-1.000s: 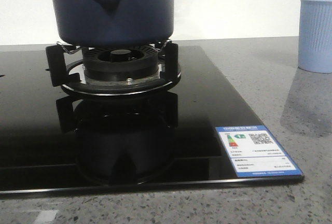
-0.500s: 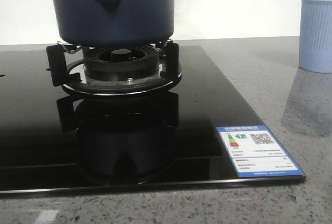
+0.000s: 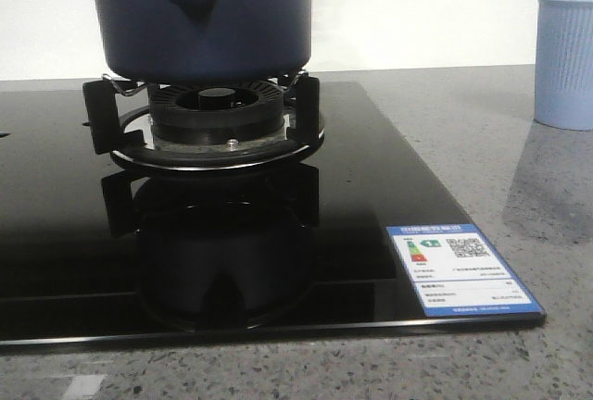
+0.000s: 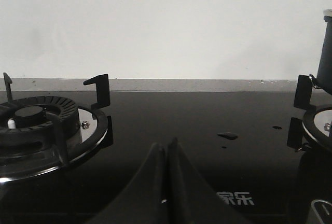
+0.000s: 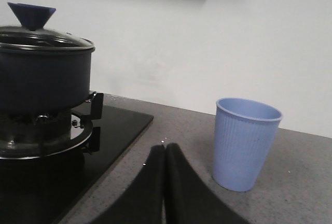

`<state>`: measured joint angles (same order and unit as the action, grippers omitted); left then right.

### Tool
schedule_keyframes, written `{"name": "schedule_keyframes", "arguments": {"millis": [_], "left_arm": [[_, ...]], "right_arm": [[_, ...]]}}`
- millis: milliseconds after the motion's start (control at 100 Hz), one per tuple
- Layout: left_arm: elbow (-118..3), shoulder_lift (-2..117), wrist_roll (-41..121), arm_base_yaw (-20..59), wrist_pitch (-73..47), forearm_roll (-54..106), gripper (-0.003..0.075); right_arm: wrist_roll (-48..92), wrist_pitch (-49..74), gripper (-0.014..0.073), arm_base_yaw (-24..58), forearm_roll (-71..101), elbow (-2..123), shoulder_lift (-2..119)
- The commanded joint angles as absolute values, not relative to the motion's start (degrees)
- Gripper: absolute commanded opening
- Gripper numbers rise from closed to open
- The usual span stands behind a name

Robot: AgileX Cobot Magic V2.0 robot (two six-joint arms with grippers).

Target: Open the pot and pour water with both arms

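Item: dark blue pot (image 3: 199, 16), seated on the pan supports of the gas burner (image 3: 215, 118), on a black glass hob (image 3: 56, 233). In the right wrist view its glass lid (image 5: 39, 40) sits in place on the rim, cone-shaped knob (image 5: 31, 14) upright.

Item: pale blue ribbed cup (image 5: 245, 143), upright on the grey speckled counter (image 3: 482, 141), off the hob on the robot's right and well apart from the pot. Whether it holds water cannot be told; its inside is not visible.

Change over the last second: none of note in the front view. Pot, burner and cup hold the same places. Judged from this, no handling is under way; a lidded pot fits both a lid not lifted and a lid put back.

Left gripper (image 4: 167, 154): fingers pressed together, holding nothing, low over the hob between the second burner (image 4: 36, 125) and the pot's burner, apart from the pot.

Right gripper (image 5: 165, 156): fingers likewise together and empty, over the counter between pot and cup, nearer the cup, touching neither.
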<state>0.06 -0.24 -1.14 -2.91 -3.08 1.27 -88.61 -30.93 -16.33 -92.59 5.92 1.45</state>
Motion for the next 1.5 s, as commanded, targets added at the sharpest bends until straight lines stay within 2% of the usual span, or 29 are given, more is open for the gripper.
{"name": "schedule_keyframes", "arguments": {"millis": [0, 280, 470, 820, 950, 1110, 1200, 1350, 1490], "left_arm": [[0.62, -1.91, -1.76, -2.76, 0.99, 1.43, -0.002], [0.62, -1.91, -1.76, -2.76, 0.99, 1.43, -0.002], [0.62, -1.91, -1.76, -2.76, 0.99, 1.43, -0.002], [0.62, -1.91, -1.76, -2.76, 0.99, 1.43, -0.002], [0.62, -1.91, -1.76, -2.76, 0.99, 1.43, -0.002], [0.62, -1.91, -1.76, -2.76, 0.99, 1.43, -0.002], [0.62, -1.91, -1.76, -2.76, 0.99, 1.43, -0.002], [0.62, -1.91, -1.76, -2.76, 0.99, 1.43, -0.002], [0.62, -1.91, -1.76, -2.76, 0.99, 1.43, -0.002]], "right_arm": [[-88.47, -27.82, -0.0071, -16.73, -91.54, 7.28, 2.1], [-89.15, -28.37, -0.0071, -16.62, -84.44, 4.0, 2.22], [-80.13, -30.55, -0.0071, -16.37, -75.95, 2.64, 2.22], [-47.09, -25.49, -0.0071, -11.33, -44.09, 2.64, 8.28], [-28.18, -23.06, -0.0071, -6.74, -26.28, 2.64, 11.39], [-7.74, -11.64, -0.0071, -0.6, -8.02, 2.64, 11.11], [2.61, -4.05, -0.0071, 0.25, 2.09, 2.19, 9.47], [4.93, -5.95, -0.0071, 0.25, 0.0, -2.19, 5.94], [4.93, 2.15, -0.0071, 0.25, 0.0, -2.02, 1.12]]}}
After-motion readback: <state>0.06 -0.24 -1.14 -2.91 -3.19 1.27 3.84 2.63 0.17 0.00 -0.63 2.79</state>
